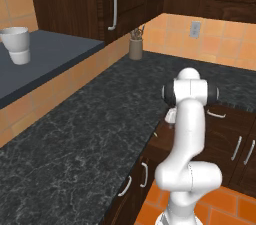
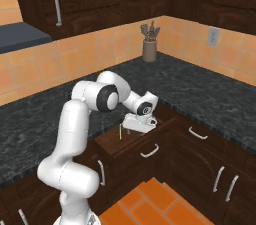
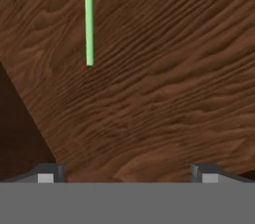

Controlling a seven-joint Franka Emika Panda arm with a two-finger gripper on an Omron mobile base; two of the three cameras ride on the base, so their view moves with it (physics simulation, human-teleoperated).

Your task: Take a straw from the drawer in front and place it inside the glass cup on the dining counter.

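Note:
The drawer (image 2: pixel 131 140) stands pulled out under the black worktop, its silver handle (image 2: pixel 150 151) facing the room. A thin green straw (image 2: pixel 120 131) lies in it near the left side. In the hand view the straw (image 3: pixel 88 19) runs down from the top edge over the brown wooden drawer bottom (image 3: pixel 164 78) and ends well ahead of the fingertips. My gripper (image 3: pixel 129 174) is open, jaws wide apart, with nothing between them. The hand (image 2: pixel 140 121) hangs low over the drawer, just right of the straw. The glass cup and the dining counter are in view at the left.
Black speckled worktop (image 2: pixel 200 89) wraps the corner, with a utensil holder (image 2: pixel 149 44) at the back. The white glass cup (image 1: pixel 16 44) sits on the dark grey dining counter. Closed cabinet doors (image 2: pixel 225 184) flank the drawer; the orange tile floor (image 2: pixel 150 199) lies below.

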